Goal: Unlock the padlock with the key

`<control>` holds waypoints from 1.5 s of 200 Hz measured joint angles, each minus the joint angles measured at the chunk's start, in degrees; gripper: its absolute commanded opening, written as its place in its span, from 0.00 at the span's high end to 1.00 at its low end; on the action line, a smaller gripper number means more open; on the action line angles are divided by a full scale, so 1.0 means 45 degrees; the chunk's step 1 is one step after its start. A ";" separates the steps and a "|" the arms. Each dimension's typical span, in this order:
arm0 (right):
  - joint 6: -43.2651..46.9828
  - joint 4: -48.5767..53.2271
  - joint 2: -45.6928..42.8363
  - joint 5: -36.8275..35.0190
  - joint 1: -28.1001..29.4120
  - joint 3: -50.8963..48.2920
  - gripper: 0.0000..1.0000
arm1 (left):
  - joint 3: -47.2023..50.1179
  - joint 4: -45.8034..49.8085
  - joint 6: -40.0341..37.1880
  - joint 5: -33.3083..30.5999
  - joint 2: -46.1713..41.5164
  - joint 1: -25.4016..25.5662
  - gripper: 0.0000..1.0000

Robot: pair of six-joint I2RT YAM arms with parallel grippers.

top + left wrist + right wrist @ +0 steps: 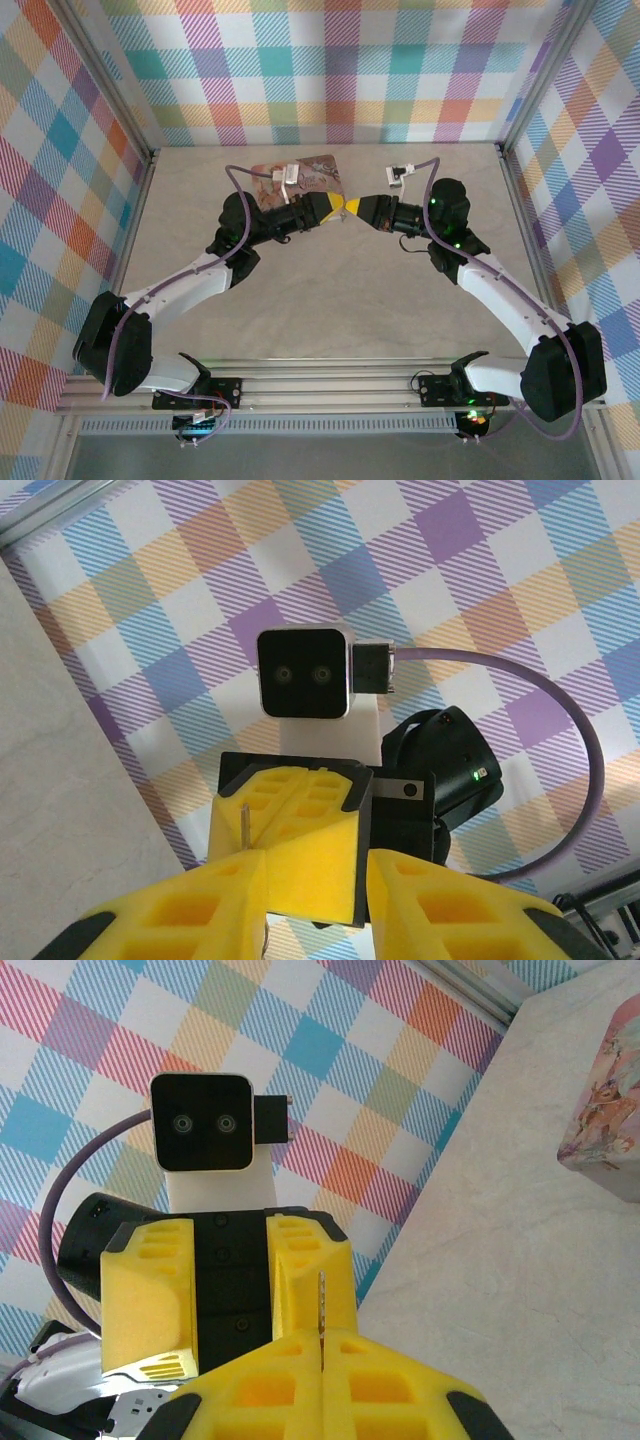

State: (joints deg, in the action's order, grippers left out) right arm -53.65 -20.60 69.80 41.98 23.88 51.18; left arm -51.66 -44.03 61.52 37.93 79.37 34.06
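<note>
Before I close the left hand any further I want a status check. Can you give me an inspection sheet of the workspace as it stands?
Surface: pale marbled tabletop, no spills seen.
Job's things: key, a thin silvery blade seen edge-on, sticking out of the right gripper.
Clutter: pink illustrated tin on the far side, behind the left wrist.
Grippers: right gripper shut on the key; left gripper open, meeting it tip to tip.
Cables: a purple cable loops off each wrist, away from the fingers.
Surroundings: plaid walls on three sides; metal rail at the near edge.
</note>
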 measured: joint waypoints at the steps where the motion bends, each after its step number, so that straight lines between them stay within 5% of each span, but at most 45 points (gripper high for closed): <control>1: 0.0000 0.0005 0.0000 0.0000 0.0000 0.0000 1.00 | 0.0000 -0.0015 0.0005 0.0000 0.0000 0.0005 0.70; 209: -0.0889 -0.0942 -0.0136 -0.0228 0.0223 -0.0389 1.00 | 0.0685 -0.0772 0.0437 -0.0641 0.0185 0.0340 0.71; 273: -0.1209 -0.1481 -0.0131 -0.0359 0.0282 -0.0389 1.00 | 0.0685 -0.1326 0.0738 -0.0797 0.0209 0.0335 0.98; 300: -0.1307 -0.1511 -0.0126 -0.0423 0.0287 -0.0389 1.00 | 0.0685 -0.1355 0.0753 -0.0879 0.0209 0.0335 1.00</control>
State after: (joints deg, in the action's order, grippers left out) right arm -59.53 -27.40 69.23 40.07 25.17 49.43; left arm -48.58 -50.13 64.90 33.98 80.31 35.57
